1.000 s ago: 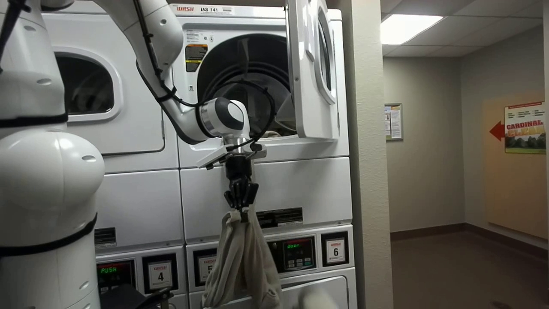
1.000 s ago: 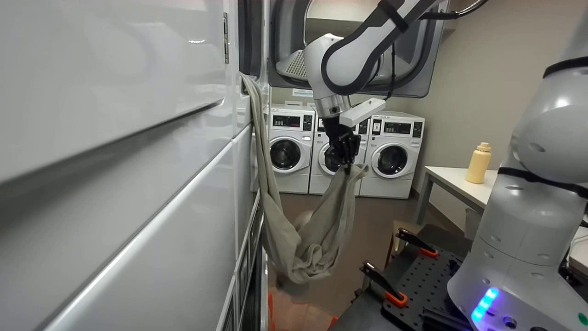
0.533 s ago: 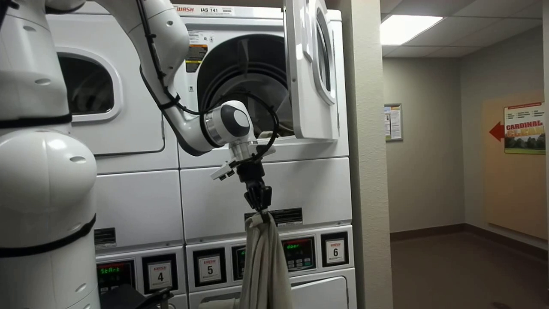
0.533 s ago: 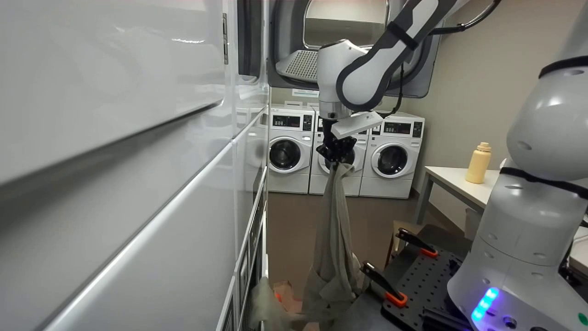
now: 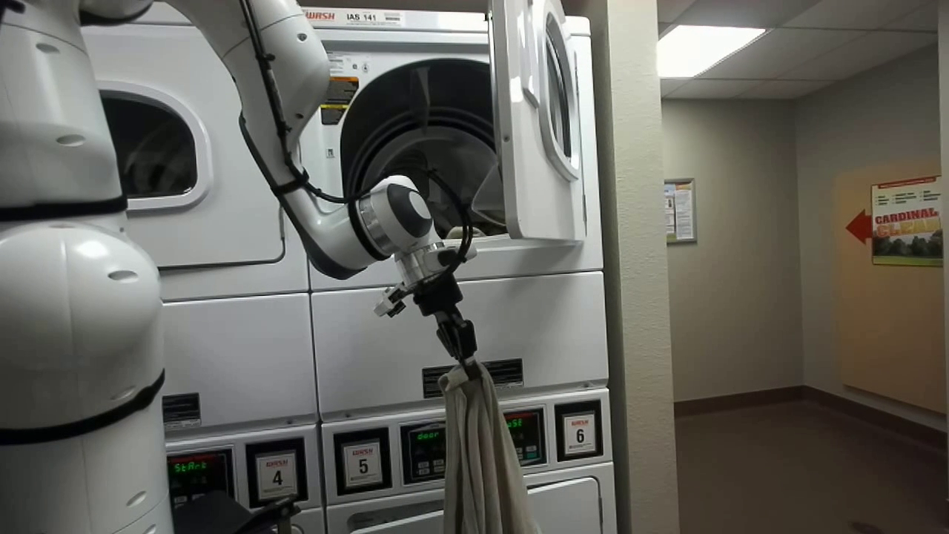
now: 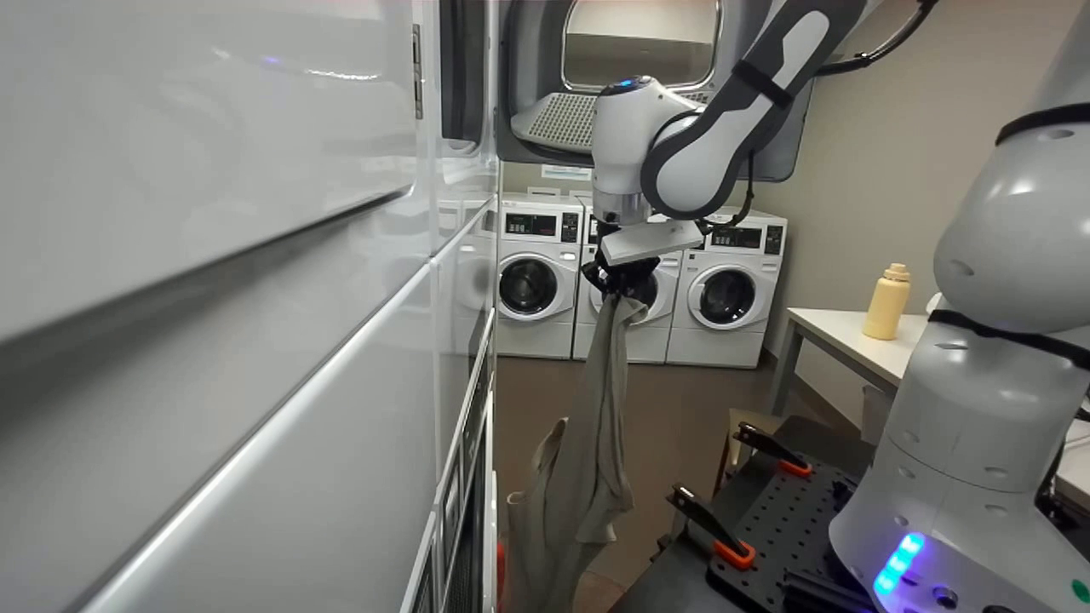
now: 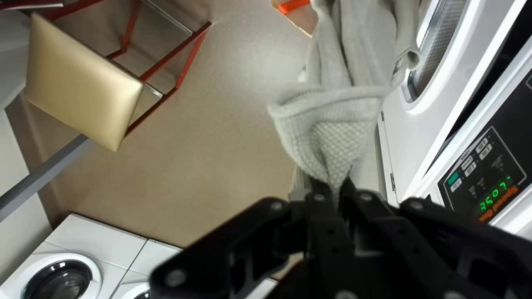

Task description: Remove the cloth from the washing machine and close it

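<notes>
Beige wall (image 6: pixel 886 187), brown floor (image 5: pixel 778 467) — ceiling light (image 5: pixel 710 50)

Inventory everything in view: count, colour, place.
cloth: 1, grey-beige, hanging from gripper
machine stacks: 2, white, adjoining
open upper door: 1, white, one stack
unclear item: 1, pale, drum edge
washers: 3, white, far wall
table: 1, white, near washers
bottle: 1, yellow, on table
seat: 1, tan, red frame, floor
clamps: 2, black and orange, perforated board
poster: 1, multicoloured, on wall
arrow: 1, red, beside poster
arm: 1, white, by stacks
gripper: 1, black, closed on cloth
</notes>
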Robot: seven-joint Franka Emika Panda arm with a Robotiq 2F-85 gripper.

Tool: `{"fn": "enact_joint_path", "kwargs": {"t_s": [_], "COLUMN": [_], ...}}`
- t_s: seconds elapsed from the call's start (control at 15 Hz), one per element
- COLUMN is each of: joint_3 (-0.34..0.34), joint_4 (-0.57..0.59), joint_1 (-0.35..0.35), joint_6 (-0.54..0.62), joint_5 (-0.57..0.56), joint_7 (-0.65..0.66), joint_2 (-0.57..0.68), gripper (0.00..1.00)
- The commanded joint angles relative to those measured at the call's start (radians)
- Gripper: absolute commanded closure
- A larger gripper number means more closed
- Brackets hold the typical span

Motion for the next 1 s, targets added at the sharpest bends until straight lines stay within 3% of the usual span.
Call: {"fn": "enact_joint_path", "kwargs": {"t_s": [0.0, 0.47, 0.93], "joint_3": [0.012, -0.002, -0.023], "joint_4": [-0.021, -0.029, 0.02], "joint_1": [0.007, -0.011, -0.026], "joint_6": [0.019, 0.011, 0.007], "joint_5": [-0.024, -0.059, -0.117], "joint_7": [0.067, 0.108, 0.231], "joint_2": [-0.017, -0.021, 0.01], "gripper": [0.98, 0.98, 0.98]}}
